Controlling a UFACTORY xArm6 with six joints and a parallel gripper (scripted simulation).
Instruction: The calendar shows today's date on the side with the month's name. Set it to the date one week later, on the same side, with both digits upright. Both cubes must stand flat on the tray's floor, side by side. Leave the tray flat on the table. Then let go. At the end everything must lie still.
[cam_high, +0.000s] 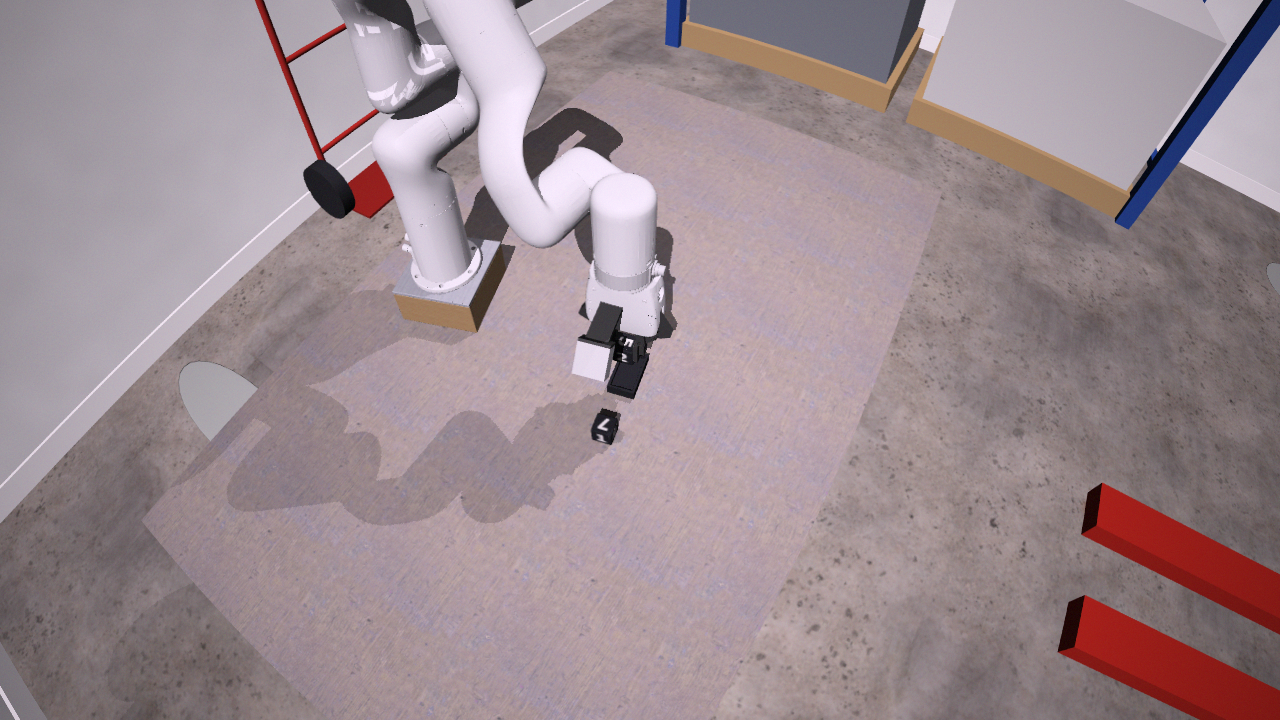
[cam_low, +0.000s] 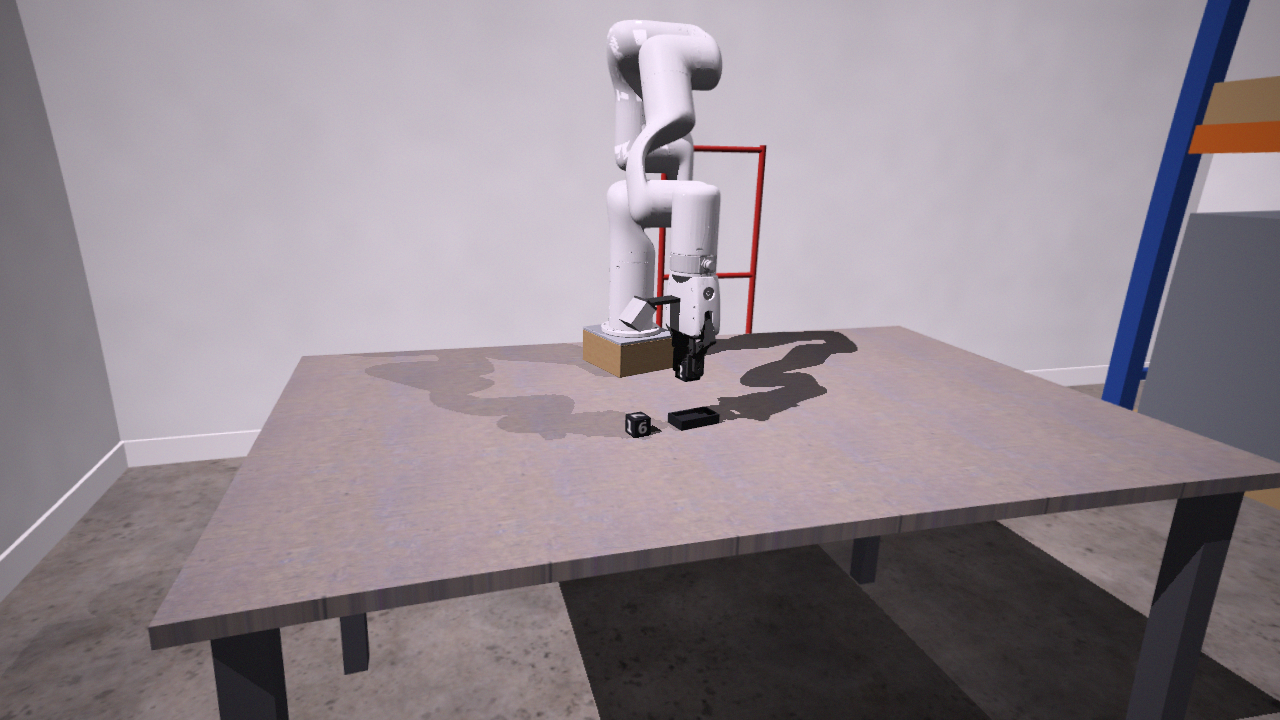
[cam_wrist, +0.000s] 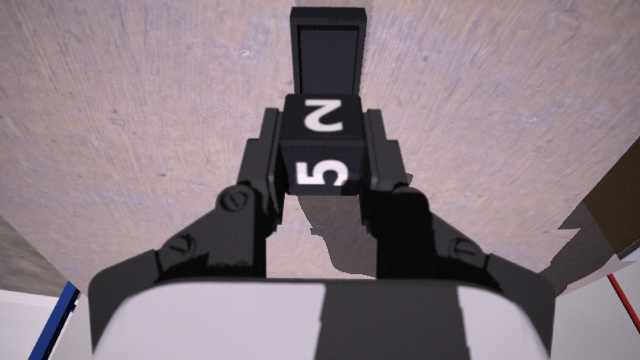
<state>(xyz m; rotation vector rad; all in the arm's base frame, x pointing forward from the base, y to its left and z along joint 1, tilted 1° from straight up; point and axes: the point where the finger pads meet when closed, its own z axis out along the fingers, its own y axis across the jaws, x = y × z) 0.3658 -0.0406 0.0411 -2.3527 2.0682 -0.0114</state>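
Observation:
My gripper (cam_wrist: 322, 134) is shut on a black cube (cam_wrist: 322, 142) with white digits; its faces toward the wrist camera read 5 and 2. It also shows between my fingers in the top view (cam_high: 630, 347) and the exterior view (cam_low: 687, 365), held above the table. The black tray (cam_low: 693, 417) lies flat on the table just below it, with nothing inside; in the wrist view the tray (cam_wrist: 329, 50) is just beyond the held cube. The second black cube (cam_low: 637, 425) stands on the table left of the tray, showing 6 in the exterior view and 7 on top in the top view (cam_high: 605, 426).
My arm's base sits on a tan block (cam_low: 624, 349) at the table's far edge. A red ladder frame (cam_low: 729, 241) stands behind the table, and blue shelving (cam_low: 1172, 197) is at the right.

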